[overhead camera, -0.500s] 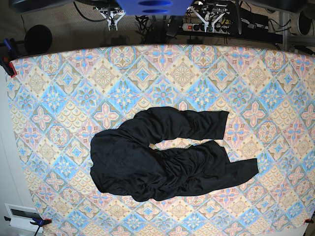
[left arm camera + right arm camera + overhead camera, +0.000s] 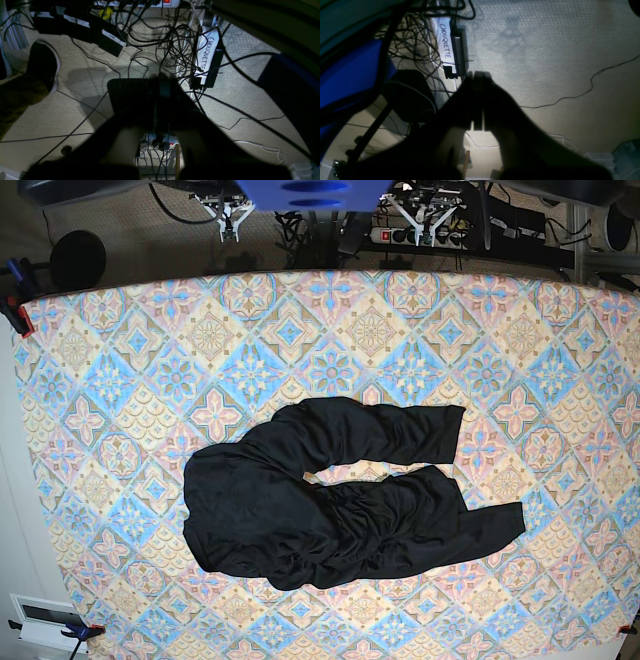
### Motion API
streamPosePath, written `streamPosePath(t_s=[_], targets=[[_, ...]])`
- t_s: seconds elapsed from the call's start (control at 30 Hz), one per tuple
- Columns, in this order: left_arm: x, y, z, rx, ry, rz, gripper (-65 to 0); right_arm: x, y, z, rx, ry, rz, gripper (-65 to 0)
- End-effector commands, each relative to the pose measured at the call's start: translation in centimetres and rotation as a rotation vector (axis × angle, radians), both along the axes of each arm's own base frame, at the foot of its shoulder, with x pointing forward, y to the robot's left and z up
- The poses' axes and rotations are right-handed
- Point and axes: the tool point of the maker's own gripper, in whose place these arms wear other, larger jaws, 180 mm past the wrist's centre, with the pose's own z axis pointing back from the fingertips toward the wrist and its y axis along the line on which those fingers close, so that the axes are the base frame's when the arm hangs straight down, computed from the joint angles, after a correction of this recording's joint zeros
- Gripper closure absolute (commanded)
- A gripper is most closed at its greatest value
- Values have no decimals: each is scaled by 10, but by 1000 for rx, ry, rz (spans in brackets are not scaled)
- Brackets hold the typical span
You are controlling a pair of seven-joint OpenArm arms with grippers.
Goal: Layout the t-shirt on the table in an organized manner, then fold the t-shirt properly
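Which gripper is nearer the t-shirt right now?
Left, narrowly. The left gripper hangs beyond the far edge of the table, in line with the upper band of the t-shirt. The right gripper is beyond the same edge, offset sideways. Neither touches it.

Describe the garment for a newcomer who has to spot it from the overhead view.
Find the wide table with its pastel diamond-and-flower cloth. Just below its middle lies a crumpled plain black fabric t-shirt, the only dark, unpatterned thing on it.

You are in a robot lab: below the left claw (image 2: 160,100) a tangle of black cables (image 2: 175,45), a white power strip (image 2: 160,2) and beige woven carpet (image 2: 75,110).
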Motion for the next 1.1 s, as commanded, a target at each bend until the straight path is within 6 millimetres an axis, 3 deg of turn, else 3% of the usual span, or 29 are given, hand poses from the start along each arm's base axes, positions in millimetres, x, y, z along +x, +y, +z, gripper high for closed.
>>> streamPosePath(t_s=[0.0, 0.6, 0.8, 0.9, 1.07], targets=[[-1, 0, 0, 2, -1, 1, -2, -2, -3, 0, -4, 0, -4, -1], [11, -8, 0, -9, -15, -7, -2, -1, -3, 0, -4, -5, -12, -1], [7, -6, 0, -7, -7, -10, -2, 27, -8, 3, -14, -76, -46, -1], [-9, -4, 0, -4, 14, -12, -2, -4, -9, 4, -17, -36, -44, -1], [-37, 28, 4, 44, 56, -22, -2, -14, -13, 11, -26, -62, -33, 0]])
